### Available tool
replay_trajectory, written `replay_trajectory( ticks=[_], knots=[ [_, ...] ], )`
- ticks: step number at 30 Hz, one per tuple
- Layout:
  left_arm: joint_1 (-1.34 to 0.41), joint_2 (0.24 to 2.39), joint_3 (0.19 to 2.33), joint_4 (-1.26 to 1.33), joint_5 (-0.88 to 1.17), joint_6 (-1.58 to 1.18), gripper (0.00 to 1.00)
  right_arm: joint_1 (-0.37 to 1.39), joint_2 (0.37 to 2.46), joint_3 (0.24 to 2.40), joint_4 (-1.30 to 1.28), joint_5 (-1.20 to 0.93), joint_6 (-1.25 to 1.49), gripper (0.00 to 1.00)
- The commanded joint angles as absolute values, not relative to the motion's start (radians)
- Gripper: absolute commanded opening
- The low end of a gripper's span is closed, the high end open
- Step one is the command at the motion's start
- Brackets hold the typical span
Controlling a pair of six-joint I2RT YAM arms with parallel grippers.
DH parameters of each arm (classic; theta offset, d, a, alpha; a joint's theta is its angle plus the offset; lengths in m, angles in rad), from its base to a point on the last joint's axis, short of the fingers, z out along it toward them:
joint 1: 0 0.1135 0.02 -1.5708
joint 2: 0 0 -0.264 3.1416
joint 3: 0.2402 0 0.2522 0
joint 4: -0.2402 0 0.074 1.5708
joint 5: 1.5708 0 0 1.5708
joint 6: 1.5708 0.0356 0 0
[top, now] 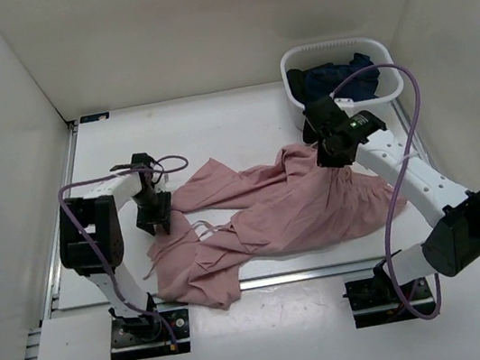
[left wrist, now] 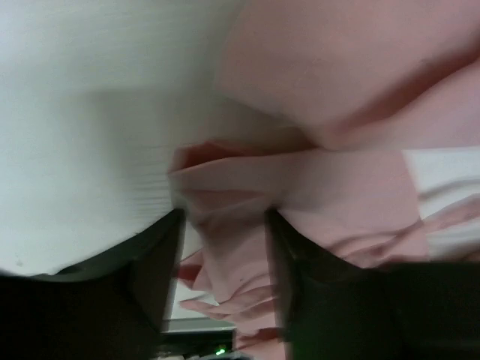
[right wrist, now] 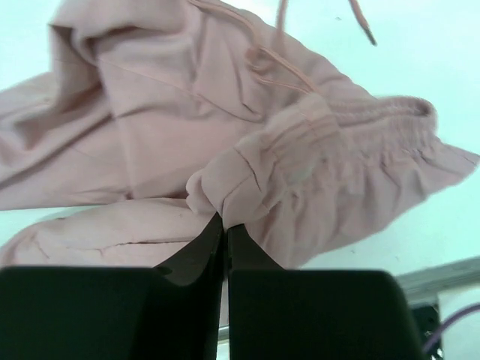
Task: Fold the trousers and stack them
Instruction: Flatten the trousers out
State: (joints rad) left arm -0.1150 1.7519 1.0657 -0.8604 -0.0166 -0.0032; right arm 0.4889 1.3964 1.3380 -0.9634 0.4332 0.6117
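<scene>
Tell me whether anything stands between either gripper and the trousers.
Nothing visible does. The right gripper is pinched shut on the trousers, and the left gripper has a bunch of the same fabric between its closing jaws.

— What colour are the trousers (top: pixel 281 210)?
— Plain dusty pink, no pattern. The worktop (top: pixel 213 125) is white, as is the basket (top: pixel 328 44); the garment (top: pixel 340 79) inside it is dark blue, and the cables (top: pixel 419 101) are purple.
</scene>
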Motion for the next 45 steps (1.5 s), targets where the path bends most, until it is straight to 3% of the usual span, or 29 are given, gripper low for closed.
replay_trajectory(
  ticks=[1, 3, 6, 11, 14, 17, 23, 26, 32, 35, 39, 40, 41, 42, 43, 44, 45],
  knots=[
    [-0.129, 1.801, 1.12, -0.899, 0.155, 0.0, 0.52, 0.477, 1.382, 1.336, -1.023, 0.521, 0.62, 0.0],
    [-0.12, 1.815, 1.135, -0.932, 0.207, 0.0, 0.14, 0.477, 1.364, 1.379, -1.057, 0.581, 0.629, 0.0],
    [-0.072, 1.784, 1.135, -0.968, 0.244, 0.0, 0.14, 0.454, 1.298, 1.437, -1.132, 0.708, 0.658, 0.0],
    [0.151, 1.565, 1.233, -0.968, -0.021, 0.0, 0.14, 0.454, 1.131, 1.566, -1.27, 0.986, 0.836, 0.0],
    [0.276, 1.43, 1.358, -0.968, -0.095, 0.0, 0.14, 0.454, 0.952, 1.557, -1.212, 1.038, 0.867, 0.0],
    [0.276, 1.315, 1.44, -0.968, -0.15, 0.0, 0.14, 0.454, 0.78, 1.548, -1.079, 1.051, 0.809, 0.0],
    [0.276, 1.253, 1.575, -0.948, -0.187, 0.0, 0.14, 0.342, 0.886, 1.866, -1.043, 1.064, 0.561, 0.0],
    [0.276, 1.333, 1.655, -0.939, -0.187, 0.0, 0.14, 0.331, 0.934, 1.835, -0.922, 1.188, 0.401, 0.0],
    [0.215, 1.658, 2.009, -0.939, -0.187, 0.0, 0.14, 0.331, 1.147, 1.763, -0.666, 1.261, 0.136, 0.0],
    [0.117, 1.866, 2.213, -0.939, -0.265, 0.0, 0.14, 0.278, 1.307, 1.811, -0.693, 1.261, 0.149, 0.0],
    [-0.015, 2.13, 2.403, -0.902, -0.386, 0.0, 0.17, 0.071, 1.468, 1.9, -0.764, 1.177, 0.276, 0.02],
    [-0.055, 2.201, 2.42, -0.872, -0.412, 0.0, 0.27, 0.036, 1.532, 1.926, -0.8, 1.087, 0.303, 0.12],
    [-0.07, 2.226, 2.433, -0.871, -0.448, 0.0, 0.47, -0.015, 1.56, 1.956, -0.878, 1.03, 0.325, 0.6],
    [-0.084, 2.239, 2.433, -0.871, -0.448, 0.0, 0.75, -0.026, 1.577, 1.977, -0.903, 0.982, 0.34, 0.82],
    [-0.098, 2.24, 2.424, -0.871, -0.448, 0.0, 1.0, -0.026, 1.577, 1.977, -0.916, 0.953, 0.351, 0.93],
    [-0.118, 2.199, 2.357, -0.871, -0.405, 0.0, 1.0, -0.026, 1.566, 1.967, -0.916, 0.928, 0.36, 0.99],
    [-0.118, 2.169, 2.32, -0.871, -0.373, 0.0, 1.0, -0.026, 1.534, 1.948, -0.916, 0.879, 0.36, 0.99]
  ],
)
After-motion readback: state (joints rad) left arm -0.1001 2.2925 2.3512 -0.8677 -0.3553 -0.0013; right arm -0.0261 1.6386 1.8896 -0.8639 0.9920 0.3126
